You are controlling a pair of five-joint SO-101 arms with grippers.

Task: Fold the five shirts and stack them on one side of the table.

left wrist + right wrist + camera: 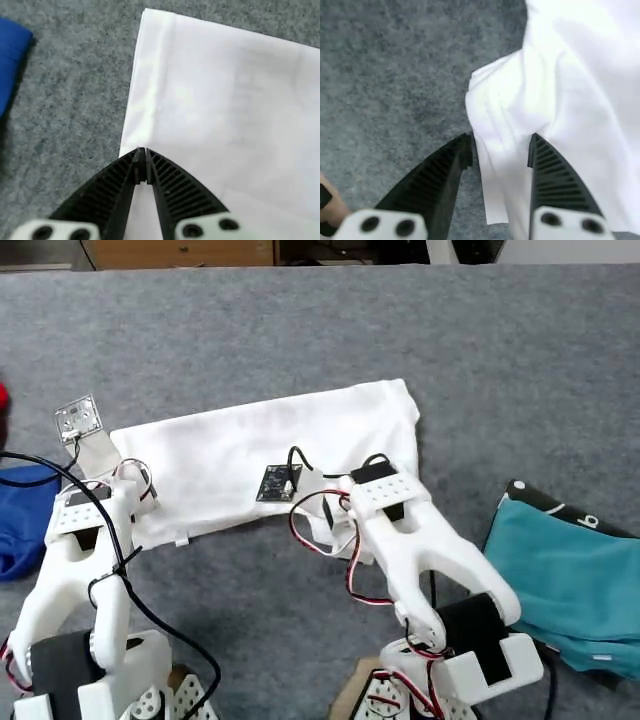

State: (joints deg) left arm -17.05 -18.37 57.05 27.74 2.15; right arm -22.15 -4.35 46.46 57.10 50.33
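Observation:
A white shirt (270,455) lies folded into a long band across the middle of the grey table (300,330). At its left end my left gripper (128,502) sits low on the cloth's border. In the left wrist view the left gripper (140,166) is shut, tips together on the white shirt (225,100) at its side hem. My right gripper (322,520) is at the shirt's near edge. The right wrist view shows the right gripper (500,150) open, with a bunched fold of the white shirt (510,125) between its fingers.
A blue shirt (20,520) lies at the table's left edge, close to the left arm, and shows as blue cloth (10,60) in the left wrist view. A teal shirt (570,580) rests on dark fabric (530,495) at the right. Bare grey table lies beyond the white shirt.

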